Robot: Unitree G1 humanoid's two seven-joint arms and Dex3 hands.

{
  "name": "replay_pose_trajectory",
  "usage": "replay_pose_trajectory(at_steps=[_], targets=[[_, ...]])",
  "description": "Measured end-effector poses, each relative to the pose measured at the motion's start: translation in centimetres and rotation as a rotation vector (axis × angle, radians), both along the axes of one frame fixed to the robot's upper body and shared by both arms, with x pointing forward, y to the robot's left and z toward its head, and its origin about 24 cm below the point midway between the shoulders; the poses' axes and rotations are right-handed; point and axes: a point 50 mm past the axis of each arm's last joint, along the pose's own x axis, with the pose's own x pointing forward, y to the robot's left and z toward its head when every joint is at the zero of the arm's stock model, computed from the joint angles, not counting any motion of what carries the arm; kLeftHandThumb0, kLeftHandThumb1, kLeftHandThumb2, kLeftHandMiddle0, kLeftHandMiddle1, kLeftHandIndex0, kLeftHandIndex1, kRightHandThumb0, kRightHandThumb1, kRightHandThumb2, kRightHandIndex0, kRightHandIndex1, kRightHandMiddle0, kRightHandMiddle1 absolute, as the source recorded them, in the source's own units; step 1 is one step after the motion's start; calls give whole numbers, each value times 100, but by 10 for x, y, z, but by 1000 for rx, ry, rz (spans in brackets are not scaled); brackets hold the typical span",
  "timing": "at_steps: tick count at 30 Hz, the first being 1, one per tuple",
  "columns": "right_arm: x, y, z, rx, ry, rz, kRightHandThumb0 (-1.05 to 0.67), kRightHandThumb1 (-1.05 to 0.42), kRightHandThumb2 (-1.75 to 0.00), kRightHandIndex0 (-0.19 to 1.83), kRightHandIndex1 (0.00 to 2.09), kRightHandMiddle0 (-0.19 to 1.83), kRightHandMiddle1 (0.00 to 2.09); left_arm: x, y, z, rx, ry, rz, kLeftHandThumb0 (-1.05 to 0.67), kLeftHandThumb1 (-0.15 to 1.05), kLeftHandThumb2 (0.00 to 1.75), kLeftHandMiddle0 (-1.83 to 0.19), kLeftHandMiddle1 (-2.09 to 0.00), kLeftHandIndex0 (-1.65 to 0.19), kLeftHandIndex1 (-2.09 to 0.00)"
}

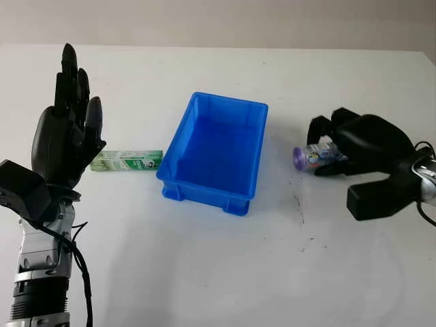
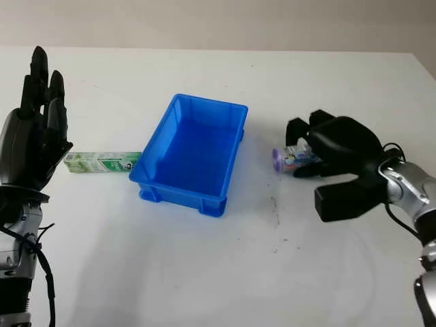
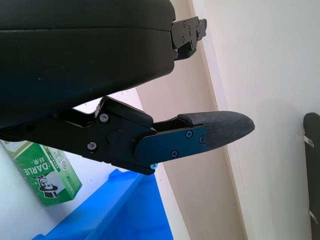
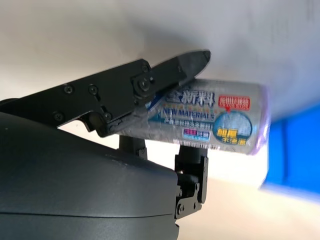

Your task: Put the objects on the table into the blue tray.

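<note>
Blue tray (image 1: pixel 216 151) sits between green box (image 1: pixel 127 161) and right robot hand (image 1: pixel 354 146) pinching wrapped roll (image 1: pixel 315 156).

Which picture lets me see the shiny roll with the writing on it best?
The right wrist view: the roll sits close up, its printed label readable, with the right hand and its fingers closed around it. In the two eye views it is small, right of the blue tray, mostly covered by the hand, its purple end showing.
</note>
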Motion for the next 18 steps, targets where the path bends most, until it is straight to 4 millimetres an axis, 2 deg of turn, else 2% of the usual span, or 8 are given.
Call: replay_pose_trajectory(at_steps=[6, 10, 16, 18], targets=[[18, 21, 57, 209, -126, 12, -30, -92, -5, 77, 209, 64, 209, 0, 0, 0, 0, -1, 0, -76, 105, 61, 19, 0, 19, 0], [24, 40, 83, 333, -189, 76, -27, -89, -5, 88, 209, 79, 209, 0, 0, 0, -1, 0, 1, -76, 105, 61, 19, 0, 19, 0], [34, 75, 98, 435, -240, 169, -19, -87, -5, 108, 209, 102, 209, 0, 0, 0, -5, 4, 6, -77, 105, 61, 19, 0, 19, 0], [37, 85, 101, 462, -255, 193, -17, -91, -7, 115, 209, 107, 209, 0, 0, 0, -6, 4, 8, -77, 105, 61, 19, 0, 19, 0]])
